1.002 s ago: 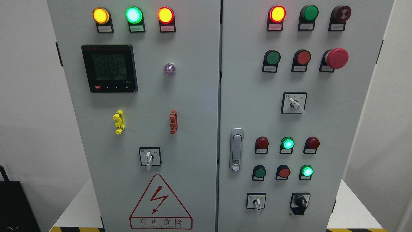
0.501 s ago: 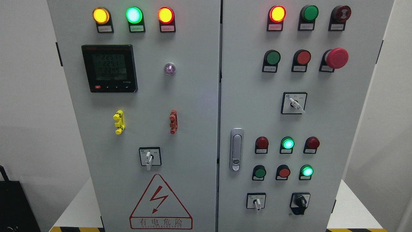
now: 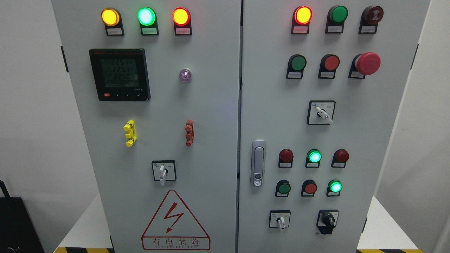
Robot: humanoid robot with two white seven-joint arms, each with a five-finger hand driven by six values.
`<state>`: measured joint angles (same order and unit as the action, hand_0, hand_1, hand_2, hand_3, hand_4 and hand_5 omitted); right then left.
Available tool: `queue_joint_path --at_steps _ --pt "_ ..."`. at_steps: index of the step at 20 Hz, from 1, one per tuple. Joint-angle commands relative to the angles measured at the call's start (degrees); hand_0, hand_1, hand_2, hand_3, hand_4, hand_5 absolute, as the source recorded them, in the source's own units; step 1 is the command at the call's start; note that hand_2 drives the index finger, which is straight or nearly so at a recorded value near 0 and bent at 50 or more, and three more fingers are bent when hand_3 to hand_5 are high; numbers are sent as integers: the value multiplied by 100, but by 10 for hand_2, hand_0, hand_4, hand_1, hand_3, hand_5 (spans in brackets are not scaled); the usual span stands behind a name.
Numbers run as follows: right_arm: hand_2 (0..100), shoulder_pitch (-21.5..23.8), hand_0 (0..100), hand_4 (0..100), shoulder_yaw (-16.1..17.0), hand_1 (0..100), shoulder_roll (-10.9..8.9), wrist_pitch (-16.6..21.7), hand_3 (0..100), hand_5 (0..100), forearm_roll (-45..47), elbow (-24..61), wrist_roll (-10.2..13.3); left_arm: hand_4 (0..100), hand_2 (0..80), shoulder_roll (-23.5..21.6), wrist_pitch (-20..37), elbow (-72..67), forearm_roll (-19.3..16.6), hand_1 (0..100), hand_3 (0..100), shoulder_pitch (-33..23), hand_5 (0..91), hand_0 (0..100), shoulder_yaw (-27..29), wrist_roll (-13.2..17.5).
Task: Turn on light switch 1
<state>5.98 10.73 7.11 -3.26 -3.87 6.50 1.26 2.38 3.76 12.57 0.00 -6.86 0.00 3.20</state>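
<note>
A grey two-door control cabinet fills the head view. Its right door carries rows of buttons and lamps: a lit red lamp, an unlit green one, a green button, a red button. Lower down are a lit green lamp, a green button, a red button and a lit green button. I cannot tell from the tiny labels which control is light switch 1. Neither hand shows in the picture.
A red mushroom stop button juts out at the upper right. White rotary selectors and a black knob stick out, as does the door handle. A meter sits on the left door.
Only the digits on the meter display flicker; nothing else has moved.
</note>
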Motion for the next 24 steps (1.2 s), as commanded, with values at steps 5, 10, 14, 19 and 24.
queue_joint_path --at_steps 5,10,14,19,24 --pt "0 0 0 0 -1 0 -7 1 0 0 0 0 -3 0 0 -141 220 2765 105 13 0 -535 0 309 -79 -38" --pt "0 0 0 0 -1 0 -7 1 0 0 0 0 -3 11 0 -185 424 4101 -113 48 0 -571 0 314 105 -179" --pt "0 0 0 0 -1 0 1 1 0 0 0 0 -3 83 0 -97 695 5201 -799 60 38 -658 0 336 369 -161" --pt "0 0 0 0 -1 0 1 1 0 0 0 0 -3 237 0 -71 1004 6563 -871 70 165 -896 0 366 326 -170" --pt "0 0 0 0 -1 0 1 1 0 0 0 0 -3 465 107 -80 1039 7347 -862 91 363 -931 59 400 326 -363"
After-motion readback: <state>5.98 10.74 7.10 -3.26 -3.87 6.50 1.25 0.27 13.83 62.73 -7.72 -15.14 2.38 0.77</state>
